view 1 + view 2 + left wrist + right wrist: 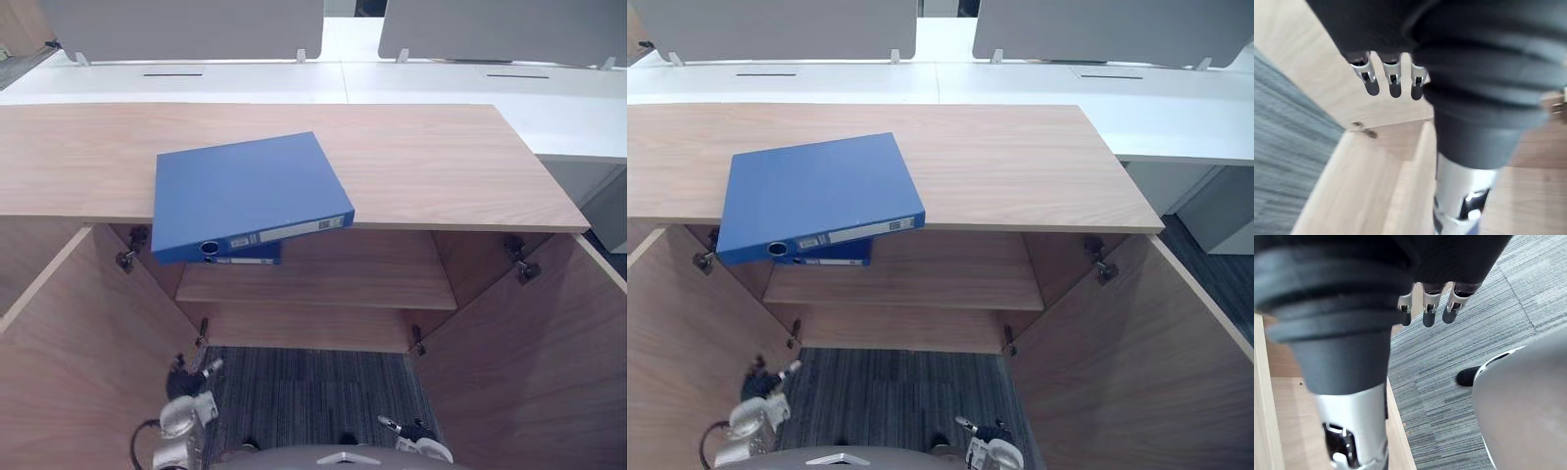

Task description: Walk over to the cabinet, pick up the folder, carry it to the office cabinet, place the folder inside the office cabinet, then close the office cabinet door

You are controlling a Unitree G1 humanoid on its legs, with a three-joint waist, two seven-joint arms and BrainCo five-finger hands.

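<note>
- The folder (245, 191) is a flat, stiff, smooth blue lever-arch binder with square corners. It lies up ahead of the left robot hand (186, 384), well apart from it and higher.
- It rests on the tabletop (441, 166), a long slab of pale wood grain that forms the roof of the cabinet (431, 250).
- The folder's spine faces back toward both robot hands and juts out past the tabletop's front edge.
- The spine's long axis runs side to side and is skewed. The end nearer the right robot hand (411, 431) lies further away than the end above the left one.
- A round finger hole (209, 249) sits at the spine's left end, beside a long white label (284, 232). The print on the label is too small to read.
- A darker blue folder (245, 257) shows just under the spine.
- Both wood-grain doors (69, 362) stand open, one outside each robot hand, with metal hinges (127, 257) at the inner corners.
- A wooden shelf (323, 284) with the darker blue folder at its left end crosses the cabinet ahead of the robot hands.
- Grey, finely striped carpet (313, 392) lies between and below the robot hands.
- The left robot hand hangs low by the left door. Its fingers (1393, 81) are straight and loose and hold nothing.
- The right robot hand hangs low by the right door. Its fingers (1426, 313) are likewise straight over the carpet and hold nothing.
- Beyond the tabletop, smooth white desks (441, 83) carry grey screens (186, 24).
</note>
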